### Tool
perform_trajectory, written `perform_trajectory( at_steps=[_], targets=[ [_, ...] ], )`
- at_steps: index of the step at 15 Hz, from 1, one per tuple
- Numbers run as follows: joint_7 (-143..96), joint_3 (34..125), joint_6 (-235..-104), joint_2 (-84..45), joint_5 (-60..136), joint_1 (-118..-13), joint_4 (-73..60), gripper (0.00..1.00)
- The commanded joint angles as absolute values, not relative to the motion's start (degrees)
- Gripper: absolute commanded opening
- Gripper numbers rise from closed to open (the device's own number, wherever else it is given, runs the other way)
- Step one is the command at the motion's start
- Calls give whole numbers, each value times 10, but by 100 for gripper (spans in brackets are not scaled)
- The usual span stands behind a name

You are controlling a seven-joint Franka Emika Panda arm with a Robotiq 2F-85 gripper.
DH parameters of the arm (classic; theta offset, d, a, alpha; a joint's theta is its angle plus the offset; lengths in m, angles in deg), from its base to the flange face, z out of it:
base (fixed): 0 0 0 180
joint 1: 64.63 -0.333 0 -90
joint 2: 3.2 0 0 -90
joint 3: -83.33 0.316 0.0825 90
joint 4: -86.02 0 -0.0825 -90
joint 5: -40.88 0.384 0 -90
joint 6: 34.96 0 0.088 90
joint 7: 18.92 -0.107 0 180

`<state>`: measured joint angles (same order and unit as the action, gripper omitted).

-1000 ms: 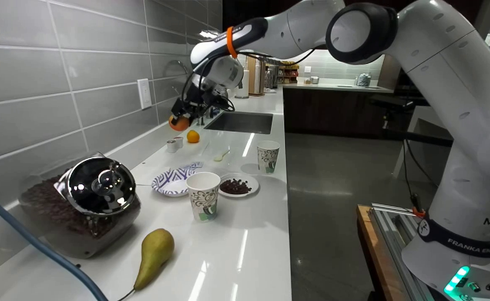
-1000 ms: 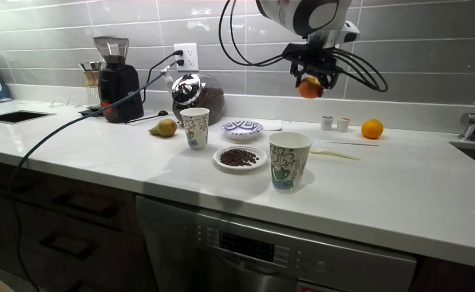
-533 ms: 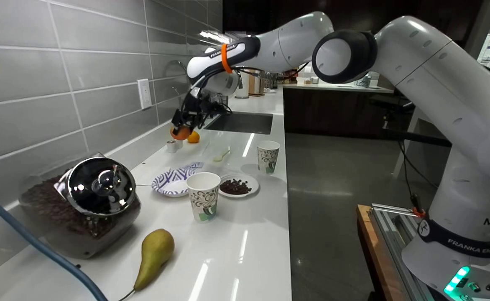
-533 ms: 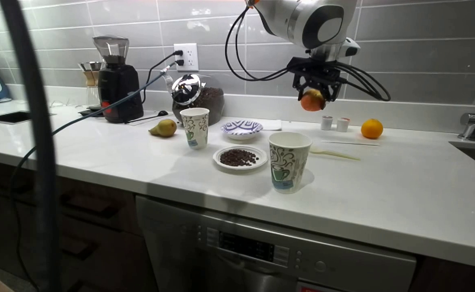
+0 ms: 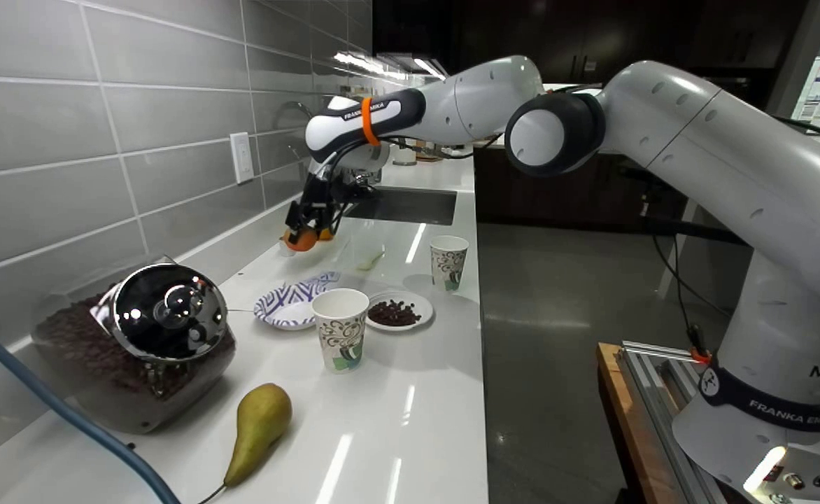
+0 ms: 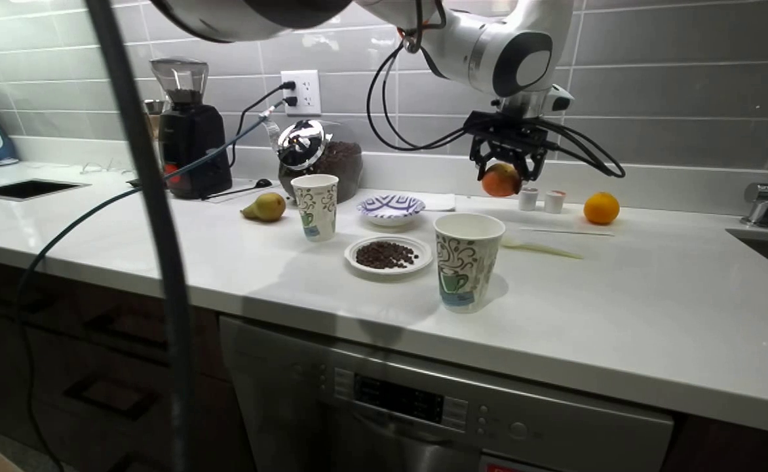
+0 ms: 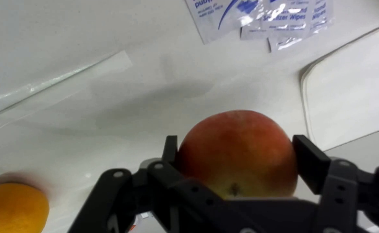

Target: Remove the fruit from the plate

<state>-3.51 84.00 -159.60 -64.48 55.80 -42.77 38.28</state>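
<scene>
I should ease the fruit [image 7: 238,152] straight down, clear of the white tubs [image 6: 554,202], parting my fingers [image 7: 310,163] only once the counter [image 6: 620,295] bears it. Closed to its width, they hold it aloft, right of the patterned plate [image 6: 392,208] in an exterior view. Its smooth red skin yellows at one end.

held fruit [image 7: 239,149]: smooth | patterned plate [image 6: 391,207]: paper | countertop [image 5: 445,434]: glossy | lid [image 5: 165,315]: polished metal
</scene>
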Motion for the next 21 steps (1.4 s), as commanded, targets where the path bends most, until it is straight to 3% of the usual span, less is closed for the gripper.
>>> perform_trajectory(
  at_steps=[1, 6, 7, 13, 14, 21],
  targets=[
    [-51, 839, -1560, -692, 534, -430, 470, 62],
    [-47, 829, -1556, -718, 526, -437, 512, 62],
    [-35, 839, -1569, -694, 540, -429, 460, 87],
    [-35, 833, -1569, -702, 540, -433, 476, 87],
    [-35, 833, -1569, -702, 540, -433, 476, 62],
    [-56, 829, -1547, -711, 539, -434, 480, 62]
  ],
)
